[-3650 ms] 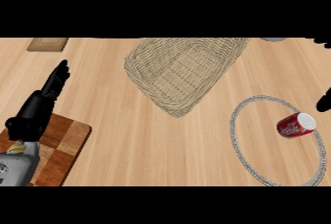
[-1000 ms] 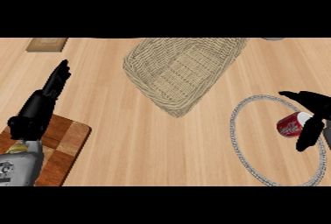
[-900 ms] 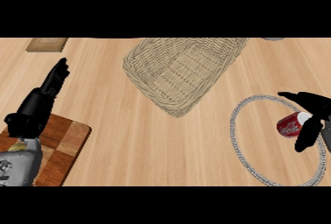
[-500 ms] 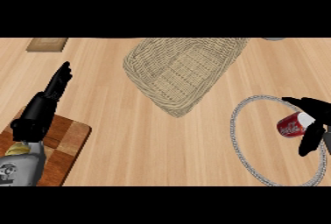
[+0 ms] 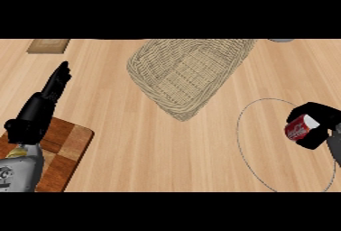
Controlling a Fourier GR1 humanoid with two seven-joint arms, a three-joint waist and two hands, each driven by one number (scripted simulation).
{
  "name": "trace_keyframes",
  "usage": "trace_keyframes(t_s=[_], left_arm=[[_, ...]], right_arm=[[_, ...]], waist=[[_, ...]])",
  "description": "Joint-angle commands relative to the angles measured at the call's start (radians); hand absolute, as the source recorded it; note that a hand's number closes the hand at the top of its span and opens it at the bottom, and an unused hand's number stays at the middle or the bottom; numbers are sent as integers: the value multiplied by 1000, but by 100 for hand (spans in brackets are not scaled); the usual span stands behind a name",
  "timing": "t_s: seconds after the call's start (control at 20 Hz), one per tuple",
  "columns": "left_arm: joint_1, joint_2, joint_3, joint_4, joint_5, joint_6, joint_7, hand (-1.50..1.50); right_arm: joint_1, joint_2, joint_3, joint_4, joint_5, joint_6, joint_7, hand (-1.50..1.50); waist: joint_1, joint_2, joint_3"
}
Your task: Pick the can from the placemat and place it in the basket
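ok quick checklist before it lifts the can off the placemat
1. Right hand curled round the red can: ok, fingers wrap its top and far side.
2. Can on the round placemat: ok, near its upper right part; whether it is lifted cannot tell.
3. Wicker basket open and free to receive it: ok, nothing shows inside.
4. Bare wooden counter between placemat and basket: ok.
5. Left hand out of the way: ok, open and resting at the view's left above the wooden board.
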Motion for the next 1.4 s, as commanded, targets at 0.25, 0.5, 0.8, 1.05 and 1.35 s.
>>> trace_keyframes(t_s=[0.25,0.5,0.8,1.05,1.35], left_arm=[[19,-7,2,-21,-15,-13,-4,0],[-35,12,32,-42,15,-28,53,0],[33,-9,36,-35,-2,0,16,0],[44,17,51,-33,1,-17,13,0],[26,24,60,-17,7,-21,14,0]], right_arm=[[2,16,57,68,111,-97,-132,150],[-95,46,37,189,173,-267,-169,150],[75,104,-59,-23,215,-449,207,150],[162,168,-71,-285,280,-595,403,150],[66,226,-142,-580,204,-761,381,150]], waist=[[1,2,4],[8,5,4],[-36,-9,2],[-44,-14,1],[-46,-18,3]])
